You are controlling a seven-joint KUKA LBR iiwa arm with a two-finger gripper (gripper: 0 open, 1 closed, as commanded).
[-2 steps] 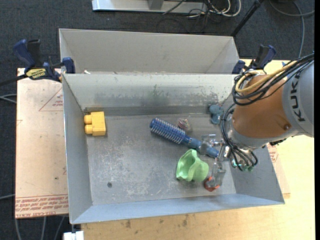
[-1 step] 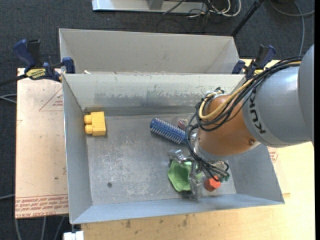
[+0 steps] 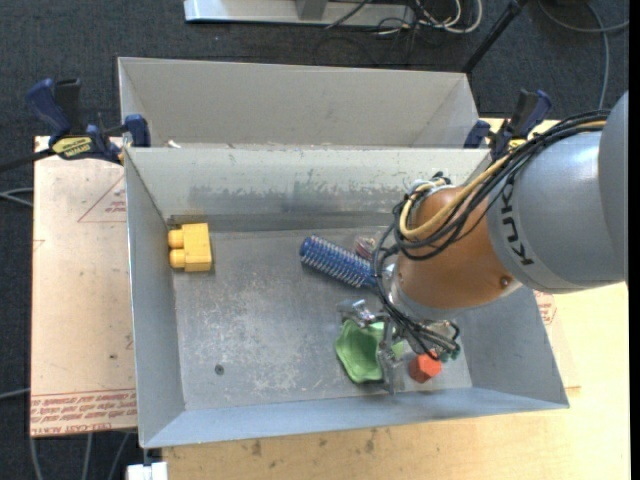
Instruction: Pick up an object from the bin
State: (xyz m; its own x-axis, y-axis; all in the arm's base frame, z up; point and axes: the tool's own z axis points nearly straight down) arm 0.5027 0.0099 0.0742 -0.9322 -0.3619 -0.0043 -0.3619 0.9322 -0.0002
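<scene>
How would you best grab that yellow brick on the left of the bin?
Probably from straight above, clamping the yellow brick across its flat far and near sides. Its studs point at the bin's left wall, and it lies apart from everything else.

Grey bin (image 3: 250, 338) w/ yellow block (image 3: 190, 247) left, blue comb (image 3: 335, 261) mid, green lump (image 3: 358, 353), poss. red cap (image 3: 426, 368) front-right

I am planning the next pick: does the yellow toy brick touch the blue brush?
Apart. The camera view shows the yellow toy brick by the left wall and the blue brush near the middle, with bare bin floor between them.
</scene>
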